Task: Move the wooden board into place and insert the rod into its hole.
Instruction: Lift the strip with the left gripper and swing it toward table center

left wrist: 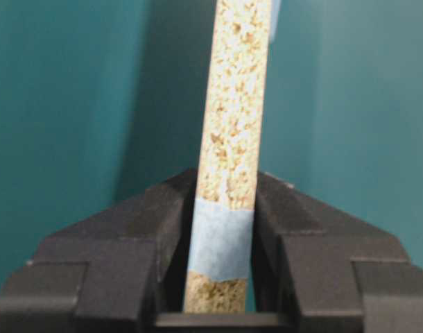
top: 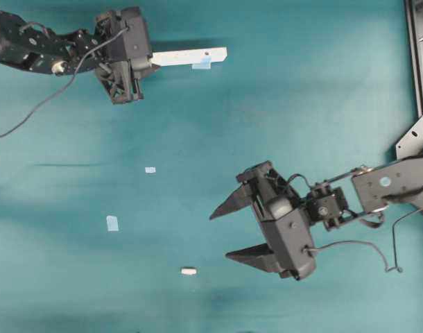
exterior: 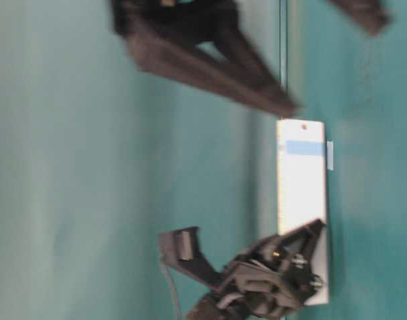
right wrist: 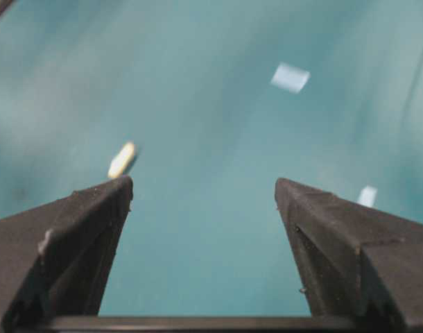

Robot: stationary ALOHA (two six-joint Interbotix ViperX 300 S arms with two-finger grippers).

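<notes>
While my left claw (left wrist: 222, 243) grips the wooden board (top: 191, 56) near the tabletop's (top: 267, 125) far edge, my right claw (top: 234, 231) stands wide open above the rod (top: 188, 271).

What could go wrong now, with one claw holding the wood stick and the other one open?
1. The left gripper pinches the wooden board at one end only, on its broad faces, so the long free end might swing or slip.
2. The rod is tiny and lies loose on the table. The open right gripper could knock it and send it rolling away.
</notes>
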